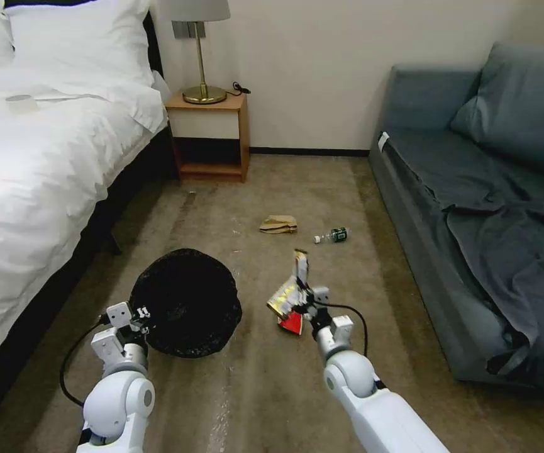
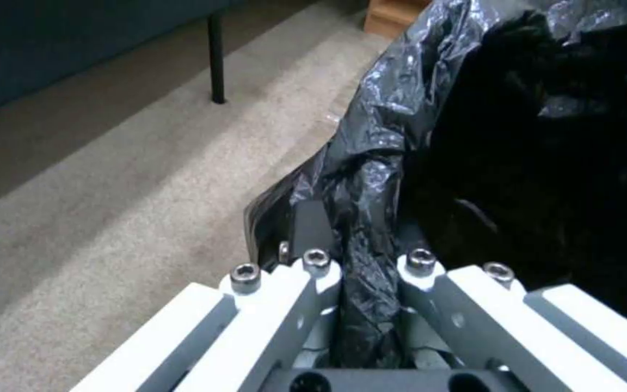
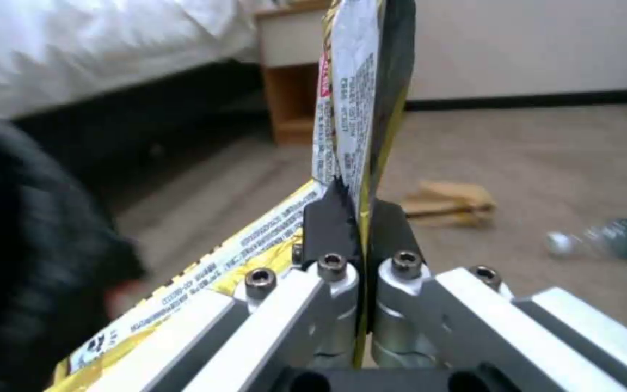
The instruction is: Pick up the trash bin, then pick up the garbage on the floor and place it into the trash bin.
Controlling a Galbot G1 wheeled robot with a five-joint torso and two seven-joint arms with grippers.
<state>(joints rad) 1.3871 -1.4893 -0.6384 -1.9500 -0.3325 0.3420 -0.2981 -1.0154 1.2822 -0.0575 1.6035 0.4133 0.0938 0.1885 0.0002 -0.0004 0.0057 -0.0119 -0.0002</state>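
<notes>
Head view: the bin (image 1: 187, 302) looks like a round black mouth of crinkled bag, tilted toward the camera over the carpet (image 1: 347, 189). The left gripper (image 1: 138, 316) has its jaws pressed together on the near rim, a fold of glossy black plastic pinched between the fingertips (image 2: 317, 260); the bin's dark inside lies just past them. That arm reaches forward from low on the left, wrist bent toward the bin.

The right gripper (image 1: 301, 290) is clamped on the yellow-and-silver wrapper (image 1: 299, 267), which stands up thin and flat from between the jaws, printed side showing. A second yellow flap (image 3: 212, 272) spreads out beside the fingers, and a red packet (image 1: 292, 323) shows just under the gripper. The right arm stretches forward from the lower right, beside the bin.

Beyond the right jaws, on the carpet, lie the tan paper bag (image 1: 278, 224) and the small bottle (image 1: 332, 236), near each other.
</notes>
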